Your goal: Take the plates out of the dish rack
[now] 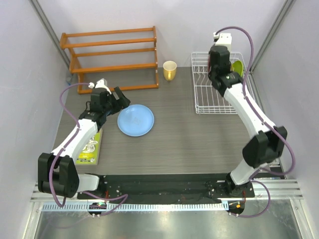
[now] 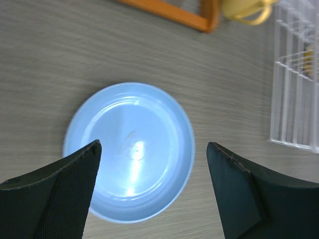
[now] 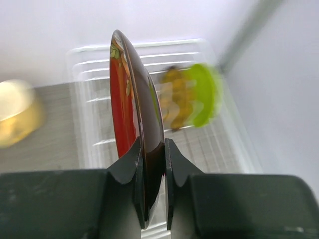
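The large light blue plate (image 1: 135, 120) lies flat on the table, also in the left wrist view (image 2: 130, 149). My left gripper (image 1: 118, 99) is open and empty just above its left side (image 2: 153, 148). My right gripper (image 1: 218, 60) hovers over the white wire dish rack (image 1: 215, 102) and is shut on the rim of the red patterned plate (image 3: 130, 99), held upright and edge-on between the jaws (image 3: 152, 149). The yellow-brown patterned plate (image 3: 174, 99) and the lime green plate (image 3: 205, 92) stand in the rack (image 3: 94, 74) behind it. The green plate also shows from above (image 1: 238, 67).
An orange wooden shelf rack (image 1: 112, 57) stands at the back left. A yellow cup (image 1: 170, 70) stands between it and the dish rack. A green booklet (image 1: 89, 144) lies under the left arm. A wall is close on the right.
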Controlling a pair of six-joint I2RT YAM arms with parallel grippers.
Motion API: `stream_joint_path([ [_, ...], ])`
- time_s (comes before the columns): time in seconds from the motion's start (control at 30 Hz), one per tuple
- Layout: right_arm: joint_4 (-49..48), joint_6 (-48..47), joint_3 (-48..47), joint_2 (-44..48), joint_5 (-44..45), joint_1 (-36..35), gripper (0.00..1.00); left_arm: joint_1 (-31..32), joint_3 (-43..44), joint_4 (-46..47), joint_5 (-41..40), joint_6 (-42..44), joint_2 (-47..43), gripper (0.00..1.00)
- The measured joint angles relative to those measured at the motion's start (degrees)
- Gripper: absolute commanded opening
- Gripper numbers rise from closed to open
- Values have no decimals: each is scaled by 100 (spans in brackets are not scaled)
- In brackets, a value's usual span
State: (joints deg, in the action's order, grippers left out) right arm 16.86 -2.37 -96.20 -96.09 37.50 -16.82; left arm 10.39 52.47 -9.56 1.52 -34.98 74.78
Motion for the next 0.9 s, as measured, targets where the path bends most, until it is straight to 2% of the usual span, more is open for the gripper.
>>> stream_joint_path([
  [0.17, 105, 1123, 990, 774, -1558, -634, 2, 0, -68, 809, 850, -326, 144, 86],
  [0.43, -195, 2562, 2234, 688, -3403, -1032, 2, 24, -520, 2205, 1906, -1163, 660, 86],
  [0.8, -1453, 3624, 2446, 529, -4513, -1185, 2, 245, -949, 3790, 2514, -2105, 1307, 84],
  [0.9, -1676, 3842, 2520, 396, -4741, -1207, 2, 328, -981, 4225, 2583, -2350, 1451, 81],
])
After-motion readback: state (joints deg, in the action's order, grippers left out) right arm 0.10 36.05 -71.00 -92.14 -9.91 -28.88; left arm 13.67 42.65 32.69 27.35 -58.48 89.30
